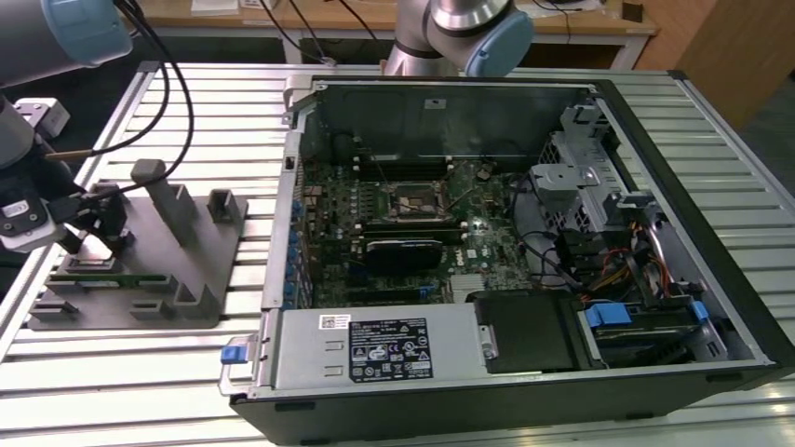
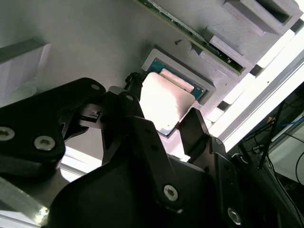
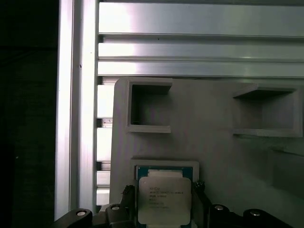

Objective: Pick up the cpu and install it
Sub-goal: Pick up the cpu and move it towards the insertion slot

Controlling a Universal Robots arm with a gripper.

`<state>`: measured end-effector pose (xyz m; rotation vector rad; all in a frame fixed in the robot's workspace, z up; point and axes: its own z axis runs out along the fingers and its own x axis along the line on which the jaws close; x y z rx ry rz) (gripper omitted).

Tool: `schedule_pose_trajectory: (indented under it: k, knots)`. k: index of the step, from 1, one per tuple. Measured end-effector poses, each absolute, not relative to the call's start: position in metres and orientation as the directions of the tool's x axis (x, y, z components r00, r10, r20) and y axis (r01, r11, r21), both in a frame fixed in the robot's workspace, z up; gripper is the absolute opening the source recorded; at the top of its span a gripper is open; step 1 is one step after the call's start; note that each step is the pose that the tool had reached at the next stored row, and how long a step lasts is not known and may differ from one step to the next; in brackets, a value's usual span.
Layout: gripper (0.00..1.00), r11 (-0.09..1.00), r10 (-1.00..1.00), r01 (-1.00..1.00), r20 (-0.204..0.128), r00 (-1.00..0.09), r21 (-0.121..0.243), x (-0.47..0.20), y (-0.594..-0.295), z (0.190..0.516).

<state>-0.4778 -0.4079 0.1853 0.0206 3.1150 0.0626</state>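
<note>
Item 1, chip (image 3: 165, 199): seated in the grey tray (image 3: 209, 128) pocket; claw (image 3: 164, 192) spread, 2 fingers (image 3: 198, 190) just beside opposite edges; close gently, centred and level; a skewed pinch would likely tip it.

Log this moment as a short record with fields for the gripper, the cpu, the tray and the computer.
gripper: open, one finger on each side of the cpu
cpu: lying flat in a recess of the grey fixture tray, silvery top up, not yet lifted
computer case: open, on the slatted table, to the exterior view's right of the tray
motherboard: exposed inside the case
</note>
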Motion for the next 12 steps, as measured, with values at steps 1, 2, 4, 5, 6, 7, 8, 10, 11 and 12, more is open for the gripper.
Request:
schedule_pose_trajectory:
  k: [1, 2, 4, 5, 6, 7, 8, 10, 11, 12]
  knots:
    - [0.59, 0.999, 0.014, 0.013, -0.026, -1.000, 0.040, -0.4778, -0.4079, 0.1847]
    - [0.59, 0.999, 0.014, 0.013, -0.026, -1.000, 0.041, -0.4778, -0.4079, 0.1843]
    - [0.59, 0.999, 0.014, 0.013, -0.026, -1.000, 0.041, -0.4778, -0.4079, 0.1833]
    - [0.59, 0.999, 0.014, 0.013, -0.026, -1.000, 0.040, -0.4779, -0.4079, 0.1831]
    - [0.59, 0.999, 0.014, 0.013, -0.026, -1.000, 0.040, -0.4779, -0.4079, 0.1830]
    - [0.59, 0.999, 0.014, 0.013, -0.026, -1.000, 0.040, -0.4779, -0.4079, 0.1830]
    - [0.59, 0.999, 0.014, 0.013, -0.026, -1.000, 0.040, -0.4779, -0.4079, 0.1830]
    - [0.59, 0.999, 0.014, 0.013, -0.026, -1.000, 0.041, -0.4778, -0.4079, 0.1820]
    - [0.59, 0.999, 0.014, 0.013, -0.026, -1.000, 0.041, -0.4778, -0.4079, 0.1815]
    - [0.59, 0.999, 0.014, 0.013, -0.026, -1.000, 0.040, -0.4779, -0.4079, 0.1812]
